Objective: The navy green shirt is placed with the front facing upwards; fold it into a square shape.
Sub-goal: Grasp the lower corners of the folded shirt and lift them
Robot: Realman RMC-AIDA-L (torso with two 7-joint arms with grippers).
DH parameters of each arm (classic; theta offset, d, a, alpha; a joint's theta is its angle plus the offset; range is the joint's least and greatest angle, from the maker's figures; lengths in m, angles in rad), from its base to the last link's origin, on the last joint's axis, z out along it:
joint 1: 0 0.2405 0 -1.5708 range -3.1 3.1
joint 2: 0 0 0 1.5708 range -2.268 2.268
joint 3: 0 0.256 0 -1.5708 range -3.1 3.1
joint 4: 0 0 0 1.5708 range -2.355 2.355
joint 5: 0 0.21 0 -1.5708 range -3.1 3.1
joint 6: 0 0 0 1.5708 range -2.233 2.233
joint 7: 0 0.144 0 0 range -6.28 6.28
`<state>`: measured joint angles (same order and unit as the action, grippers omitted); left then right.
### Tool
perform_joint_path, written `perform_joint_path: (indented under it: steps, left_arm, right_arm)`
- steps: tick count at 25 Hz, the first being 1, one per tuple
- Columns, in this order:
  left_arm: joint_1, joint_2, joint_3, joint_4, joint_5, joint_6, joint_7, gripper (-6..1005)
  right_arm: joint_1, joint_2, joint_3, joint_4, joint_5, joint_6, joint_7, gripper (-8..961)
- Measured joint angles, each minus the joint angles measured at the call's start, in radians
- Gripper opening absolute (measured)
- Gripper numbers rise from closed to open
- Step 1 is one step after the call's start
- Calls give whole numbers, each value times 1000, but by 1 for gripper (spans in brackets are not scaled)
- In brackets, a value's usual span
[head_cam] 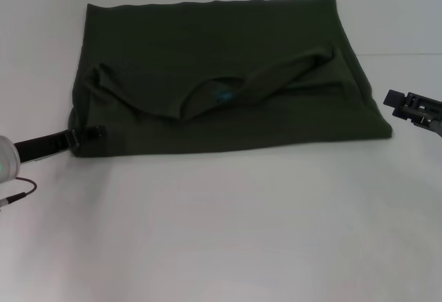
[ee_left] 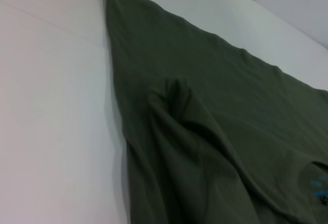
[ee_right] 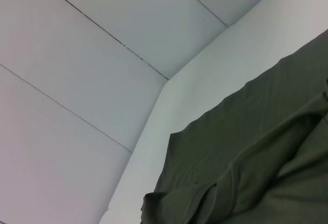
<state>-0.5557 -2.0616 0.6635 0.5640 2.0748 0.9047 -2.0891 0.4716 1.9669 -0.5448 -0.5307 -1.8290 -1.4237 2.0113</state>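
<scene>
Head view: left claw [head_cam: 88, 136] touches folded shirt [head_cam: 228, 53]; right claw [head_cam: 414, 107] apart.

A: Left arm [head_cam: 7, 160], head view: rounded white shell at the frame edge, a small green light glowing on it.

B: Ahead of the shell?

A: A slim black section ending in the black left gripper [head_cam: 90, 135]. A thin dark red cable [head_cam: 21, 186] loops below the shell, with a pale plug end.

B: Right side?

A: Right gripper [head_cam: 404, 103]: black, blocky, angular, with small pale marks like screws on its face.
</scene>
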Motion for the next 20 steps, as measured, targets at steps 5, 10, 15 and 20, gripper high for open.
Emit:
perform_joint_path:
  steps: [5, 10, 15, 20]
  left_arm:
    - [-2, -1, 15, -1, 1, -8, -4, 689]
    - [-6, -2, 28, -2, 1, -8, -9, 690]
    - [-15, -4, 40, -8, 1, -11, -15, 688]
    - [-18, -1, 36, -8, 9, -15, -49, 682]
  right_arm:
    - [-2, 0, 0, 0, 1, 1, 0, 664]
    - [-6, 0, 0, 0, 1, 3, 0, 665]
    - [-8, 0, 0, 0, 3, 4, 0, 665]
    - [-8, -1, 0, 0, 6, 4, 0, 665]
